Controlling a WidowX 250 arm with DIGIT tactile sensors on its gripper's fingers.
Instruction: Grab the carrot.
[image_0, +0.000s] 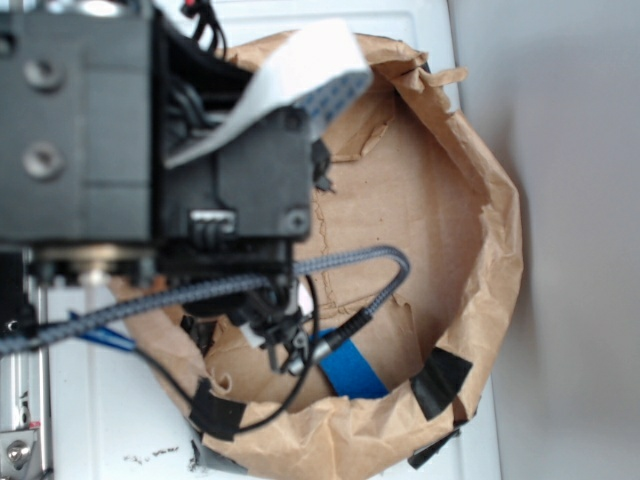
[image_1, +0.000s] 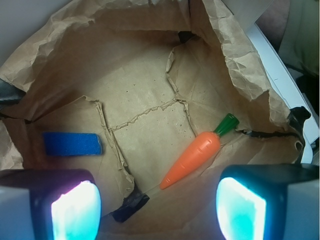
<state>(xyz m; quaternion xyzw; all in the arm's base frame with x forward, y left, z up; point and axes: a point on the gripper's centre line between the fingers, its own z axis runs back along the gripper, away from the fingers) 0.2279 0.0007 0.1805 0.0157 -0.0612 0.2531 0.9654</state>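
Crumpled brown kraft paper forms a rough, round-walled nest (image_1: 240, 55), its rim rolled and creased, its floor flat with torn seams, and patches of black tape (image_0: 440, 380) holding the wall together. On that floor, in the wrist view, lies the carrot (image_1: 192, 160), glossy bright-orange plastic, tapered to a point that aims toward the lower left, with a dark green cone-shaped stem at its upper right end. It rests flat on the paper, closer to the right fingertip than to the left. Well apart from it, on the left side of the floor, sits a flat blue rectangular piece (image_1: 72, 144) with a matte, slightly grainy surface. The gripper (image_1: 159, 207) hangs above the nest with its jaws spread wide and nothing between them; the fingertips (image_1: 76, 212) are dark blocks whose inner pads glow pale cyan. From the exterior view the black boxy arm and its braided grey cable (image_0: 330, 262) cover the upper left part of the nest, hiding the carrot.
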